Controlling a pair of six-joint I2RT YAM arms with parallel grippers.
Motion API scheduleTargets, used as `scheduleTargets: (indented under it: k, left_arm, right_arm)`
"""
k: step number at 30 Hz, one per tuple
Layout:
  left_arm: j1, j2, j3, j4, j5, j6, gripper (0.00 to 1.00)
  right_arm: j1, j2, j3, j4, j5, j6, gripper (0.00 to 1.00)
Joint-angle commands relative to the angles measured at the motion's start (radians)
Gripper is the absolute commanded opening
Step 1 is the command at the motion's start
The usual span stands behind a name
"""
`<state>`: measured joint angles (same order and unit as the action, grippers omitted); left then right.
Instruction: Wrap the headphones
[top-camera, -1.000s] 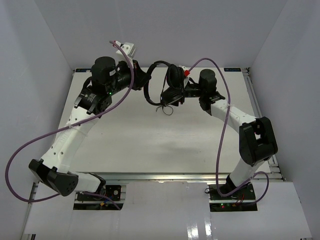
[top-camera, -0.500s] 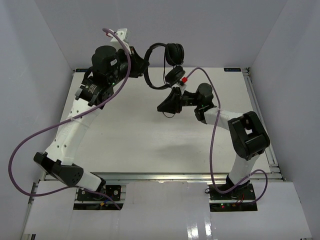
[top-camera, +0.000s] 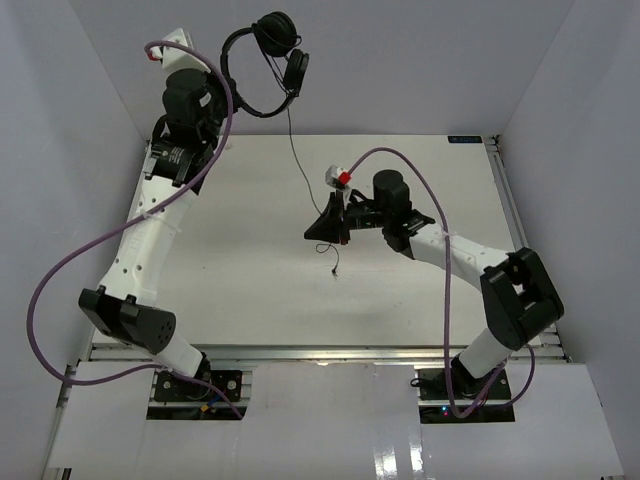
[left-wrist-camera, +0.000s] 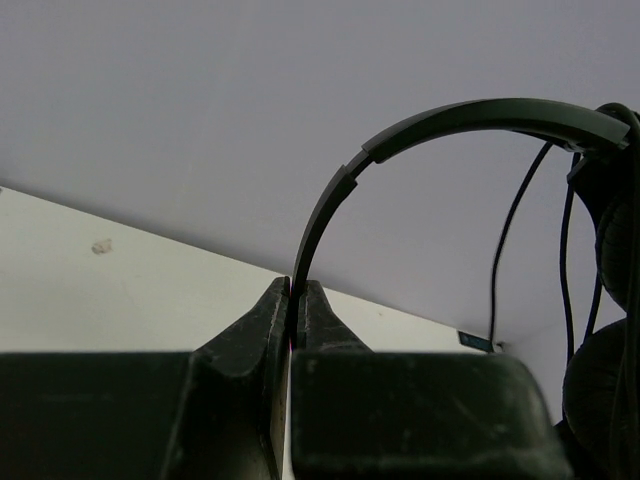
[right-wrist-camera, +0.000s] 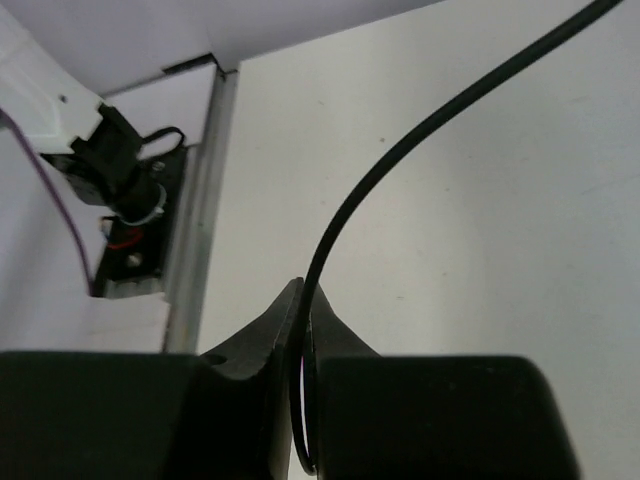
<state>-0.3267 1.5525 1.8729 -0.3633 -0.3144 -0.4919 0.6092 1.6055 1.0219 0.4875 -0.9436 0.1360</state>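
Observation:
The black headphones (top-camera: 262, 62) hang high above the table's back left, held by the thin headband (left-wrist-camera: 470, 118). My left gripper (top-camera: 222, 80) (left-wrist-camera: 297, 290) is shut on the middle of that headband. Two round earcups (top-camera: 296, 72) (left-wrist-camera: 610, 370) hang beside it. The thin black cord (top-camera: 293, 140) (right-wrist-camera: 420, 130) runs down from them to my right gripper (top-camera: 314, 233) (right-wrist-camera: 305, 290), which is shut on it low over the middle of the table. The cord's free end (top-camera: 333, 262) dangles below the right gripper, near the table.
The white table (top-camera: 230, 270) is boxed in by white walls at the left, back and right. An aluminium rail (right-wrist-camera: 195, 220) edges the table. Purple arm cables (top-camera: 60, 280) (top-camera: 445, 250) loop beside both arms.
My left arm has lifted the headphones up and to the left. My right gripper has shut on the cord and moved forward and down, drawing the cord out between the two.

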Motion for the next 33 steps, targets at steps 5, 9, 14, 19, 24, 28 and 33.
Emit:
scheduleTargets:
  k: [5,9,14,19,24,28,33]
  left_arm:
    - [0.002,0.147,-0.110,0.160,-0.193,0.271,0.00]
    - [-0.002,0.163,-0.261,0.193,-0.187,0.332,0.00]
    - [-0.011,0.147,-0.460,0.258,-0.080,0.362,0.00]
    - [-0.056,0.077,-0.611,0.271,0.062,0.368,0.00]
    - [-0.110,-0.048,-0.759,0.290,0.235,0.348,0.00]
    - [-0.150,-0.156,-0.872,0.309,0.376,0.342,0.00]
    - [-0.180,-0.245,-0.911,0.319,0.508,0.330,0.00]
  right_arm:
    - [0.242,-0.159,0.280,-0.861,0.776,-0.820,0.08]
    - [0.315,-0.227,0.302,-0.816,1.158,-1.003,0.08]
    - [0.327,-0.245,0.324,-0.701,1.390,-1.226,0.08]
    - [0.321,-0.219,0.343,-0.602,1.442,-1.320,0.08]
    - [0.265,-0.199,0.351,-0.564,1.368,-1.266,0.08]
    - [0.174,-0.187,0.352,-0.545,1.230,-1.140,0.08]
    - [0.091,-0.158,0.354,-0.543,1.076,-1.033,0.08]
